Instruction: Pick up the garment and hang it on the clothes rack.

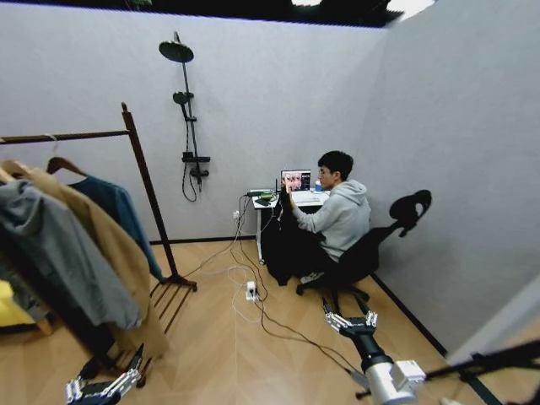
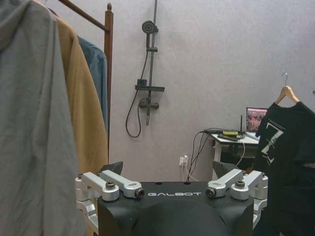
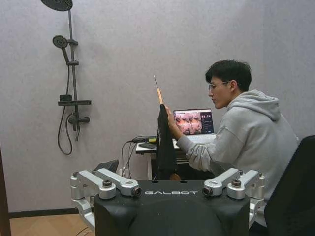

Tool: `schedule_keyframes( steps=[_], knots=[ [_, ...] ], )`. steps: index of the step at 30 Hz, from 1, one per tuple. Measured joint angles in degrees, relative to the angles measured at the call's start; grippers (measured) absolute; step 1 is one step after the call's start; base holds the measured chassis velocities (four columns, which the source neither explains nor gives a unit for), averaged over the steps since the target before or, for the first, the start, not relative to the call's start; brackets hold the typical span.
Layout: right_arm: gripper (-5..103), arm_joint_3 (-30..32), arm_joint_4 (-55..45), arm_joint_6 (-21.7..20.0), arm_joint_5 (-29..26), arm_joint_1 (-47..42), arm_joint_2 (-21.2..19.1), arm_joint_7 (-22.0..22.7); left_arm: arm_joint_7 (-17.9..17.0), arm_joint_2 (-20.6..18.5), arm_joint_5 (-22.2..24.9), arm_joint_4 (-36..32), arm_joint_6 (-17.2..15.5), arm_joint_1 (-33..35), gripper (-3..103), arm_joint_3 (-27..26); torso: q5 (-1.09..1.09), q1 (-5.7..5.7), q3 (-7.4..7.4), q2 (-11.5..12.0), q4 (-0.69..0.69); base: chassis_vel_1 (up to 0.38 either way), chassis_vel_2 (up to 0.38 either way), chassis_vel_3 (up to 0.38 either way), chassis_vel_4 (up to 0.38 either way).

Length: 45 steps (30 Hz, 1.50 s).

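Your largest landmark is the clothes rack (image 1: 145, 181) on the robot's left, its bar already carrying a grey hoodie (image 1: 59, 253), a tan coat (image 1: 105, 245) and a teal-blue shirt (image 1: 118, 211). Across the room, a seated person (image 1: 337, 215) holds the garment (image 1: 287, 236) up beside the desk (image 1: 268, 201). It hangs limp and thin on a pale wooden hanger (image 2: 287, 93), so expect it to be light, soft and apt to swing. Take hold at the stiff hanger neck below the metal hook (image 2: 285, 77), not the cloth. Both arms sit low: the left gripper (image 1: 101, 388) near the rack's foot, the right gripper (image 1: 350, 321) over bare floor, each with fingers spread wide and holding nothing.
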<state>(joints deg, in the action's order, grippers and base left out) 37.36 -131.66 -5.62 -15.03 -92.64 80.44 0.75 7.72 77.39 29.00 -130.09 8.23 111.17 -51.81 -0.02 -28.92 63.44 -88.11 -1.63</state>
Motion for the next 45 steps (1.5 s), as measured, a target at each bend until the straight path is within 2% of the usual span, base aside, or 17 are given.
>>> schedule_keyframes(
  steps=[3,4,7,9,19,20,26,27,29,30,32,33,35,37,40,45],
  knots=[
    [100,-0.1,0.2,0.0,0.0,0.2,0.0,0.0,0.0,0.0,0.0,0.0,0.0,0.0,100,0.0,0.05,0.03,-0.02,0.0,0.01,-0.348,0.369,0.371,-0.356],
    [100,-0.1,0.3,0.0,0.0,0.3,0.0,0.0,0.0,0.0,0.0,0.0,0.0,0.0,100,0.0,-0.01,0.01,0.0,0.0,0.01,-0.331,0.326,0.367,-0.349],
    [100,0.1,0.5,0.0,0.0,0.4,-0.1,0.0,0.0,0.0,0.0,0.0,0.0,0.0,100,0.0,0.05,0.03,-0.02,0.0,0.0,-0.349,0.345,0.363,-0.362],
    [100,0.2,0.5,0.0,-0.1,0.5,-0.1,0.0,0.0,0.0,0.0,0.0,0.0,0.0,100,0.0,0.0,0.02,-0.01,0.0,0.0,-0.345,0.353,0.354,-0.332],
    [100,0.3,0.5,-0.1,-0.3,0.8,-0.3,0.0,0.0,0.0,0.0,0.0,0.0,0.0,100,0.0,0.04,0.03,-0.02,0.0,0.01,-0.349,0.358,0.365,-0.361],
    [100,0.2,0.4,-0.5,-0.3,1.3,-0.4,0.2,0.0,0.0,0.0,0.0,0.0,0.0,100,0.0,0.0,0.0,0.0,0.0,0.01,-0.328,0.319,0.379,-0.306],
    [100,0.3,-0.6,-4.3,-2.6,5.8,-1.7,2.5,0.0,0.0,0.0,0.0,0.0,0.0,100,0.0,0.02,-0.05,0.01,0.0,0.0,-0.269,0.257,0.21,-0.235],
    [100,0.5,-1.1,-6.1,-4.1,7.9,-2.4,3.7,0.0,0.0,0.0,0.0,0.0,0.0,100,0.0,0.04,-0.06,0.02,0.0,0.04,-0.096,0.138,0.105,-0.003],
    [100,0.9,-2.0,-11.5,-8.4,12.9,-4.6,6.9,0.0,0.0,0.0,0.0,0.0,0.0,100,0.0,0.03,-0.03,0.01,0.0,-0.02,-0.065,0.074,-0.005,0.003],
    [100,0.9,-2.0,-11.5,-8.4,12.9,-4.6,6.9,0.0,0.0,0.0,0.0,0.0,0.0,100,0.0,0.03,-0.03,0.01,0.0,-0.02,-0.034,0.074,-0.031,0.009],
    [100,1.2,-1.5,-16.4,-13.0,19.9,-8.5,9.7,0.0,0.0,0.0,0.0,0.0,0.0,100,0.0,0.03,0.06,-0.02,0.0,-0.01,0.033,-0.037,-0.035,-0.002],
    [100,1.2,-1.5,-16.4,-13.0,19.9,-8.5,9.7,0.0,0.0,0.0,0.0,0.0,0.0,100,0.0,0.03,0.06,-0.02,0.0,-0.01,0.065,-0.074,-0.071,-0.005],
    [100,0.6,1.3,-19.0,-15.8,27.1,-13.3,10.7,0.0,0.0,0.0,0.0,0.0,0.0,100,0.0,0.02,0.09,-0.03,-0.1,0.02,0.072,-0.075,-0.065,0.06],
    [100,0.3,1.8,-19.3,-16.3,28.0,-14.0,10.9,0.0,0.0,0.0,0.0,0.0,0.0,100,0.0,0.01,0.09,-0.03,-0.1,0.03,0.079,-0.058,-0.048,0.072],
    [100,-3.3,7.8,-21.5,-19.8,36.1,-19.5,11.8,0.0,0.0,0.0,0.0,0.0,0.0,100,0.0,0.03,0.07,-0.02,0.0,0.0,0.022,-0.019,-0.009,0.022],
    [100,-7.0,14.1,-21.7,-20.8,42.2,-22.2,11.7,0.0,0.0,0.0,0.0,0.0,0.0,100,0.0,0.04,0.0,0.01,0.0,0.0,0.0,0.0,0.0,0.0]
  ],
)
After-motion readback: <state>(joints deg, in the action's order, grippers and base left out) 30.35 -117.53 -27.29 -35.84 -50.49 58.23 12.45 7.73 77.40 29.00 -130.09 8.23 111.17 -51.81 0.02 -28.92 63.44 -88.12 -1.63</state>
